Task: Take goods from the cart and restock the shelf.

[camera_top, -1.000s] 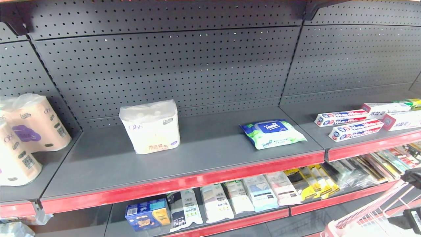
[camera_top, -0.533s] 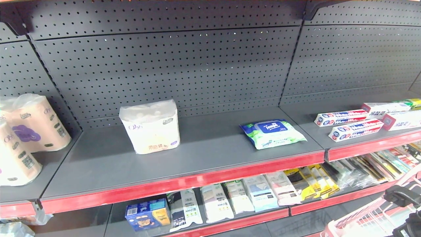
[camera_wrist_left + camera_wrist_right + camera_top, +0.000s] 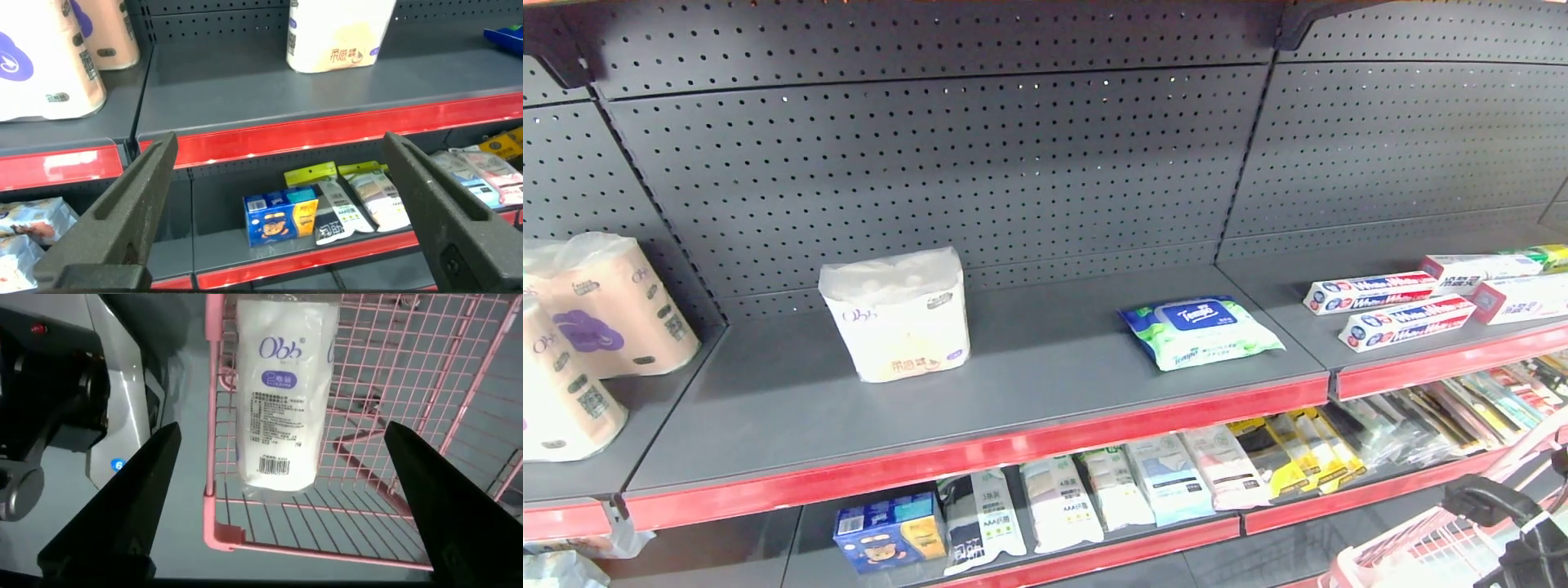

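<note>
The right fingers (image 3: 122, 506) hang spread open above the pink cart (image 3: 212, 457). The white pack (image 3: 282, 384) sits in its corner, framed between them, untouched. The left fingers (image 3: 122, 204), also spread, face the shelf (image 3: 245, 90).

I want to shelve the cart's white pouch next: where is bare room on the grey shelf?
Widest bare patch: between the tissue pack and the wipes pack. Also free: between the tissue pack and the paper rolls. Crowded: the toothpaste boxes and the lower shelf.

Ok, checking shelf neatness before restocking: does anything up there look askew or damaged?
The wipes pack lies flat, angled to the shelf edge; the toothpaste boxes lie slanted too. Nothing looks spilled or damaged.
</note>
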Robot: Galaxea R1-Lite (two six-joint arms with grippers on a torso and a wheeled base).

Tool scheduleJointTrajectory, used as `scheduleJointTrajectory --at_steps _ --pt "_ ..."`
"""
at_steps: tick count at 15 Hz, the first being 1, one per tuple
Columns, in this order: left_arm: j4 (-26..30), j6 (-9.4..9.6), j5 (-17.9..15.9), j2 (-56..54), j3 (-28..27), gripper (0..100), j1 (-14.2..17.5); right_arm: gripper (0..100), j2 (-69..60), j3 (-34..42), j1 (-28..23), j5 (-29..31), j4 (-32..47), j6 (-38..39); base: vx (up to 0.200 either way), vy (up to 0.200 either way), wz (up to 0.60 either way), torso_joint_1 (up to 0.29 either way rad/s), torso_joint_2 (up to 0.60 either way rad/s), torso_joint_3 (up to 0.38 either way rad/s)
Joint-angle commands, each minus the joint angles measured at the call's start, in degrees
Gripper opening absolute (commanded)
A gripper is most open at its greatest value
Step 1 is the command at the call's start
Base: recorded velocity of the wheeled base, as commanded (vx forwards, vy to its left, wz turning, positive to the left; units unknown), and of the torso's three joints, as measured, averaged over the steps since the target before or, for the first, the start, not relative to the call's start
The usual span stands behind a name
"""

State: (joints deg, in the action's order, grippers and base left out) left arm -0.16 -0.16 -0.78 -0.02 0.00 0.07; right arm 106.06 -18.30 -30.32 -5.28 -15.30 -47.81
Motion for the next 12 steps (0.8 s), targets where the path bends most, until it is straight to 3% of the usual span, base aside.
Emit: scheduleJointTrajectory --at_steps 1,11,12 --pt "-0.02 -0.02 -0.01 0.02 0.00 100 0.01 100 1.87 0.10 -1.59 0.09 -0.26 0.00 0.000 0.000 0.00 0.000 0.00 0.000" --pt "-0.02 -0.02 -0.01 0.02 0.00 100 0.01 100 2.22 0.54 -3.17 0.09 -0.08 -0.09 0.000 0.000 0.00 0.000 0.00 0.000" --pt "-0.02 -0.02 -0.01 0.02 0.00 100 0.01 100 2.14 0.63 -3.17 0.09 -0.08 -0.09 0.000 0.000 -0.60 0.007 0.00 0.007"
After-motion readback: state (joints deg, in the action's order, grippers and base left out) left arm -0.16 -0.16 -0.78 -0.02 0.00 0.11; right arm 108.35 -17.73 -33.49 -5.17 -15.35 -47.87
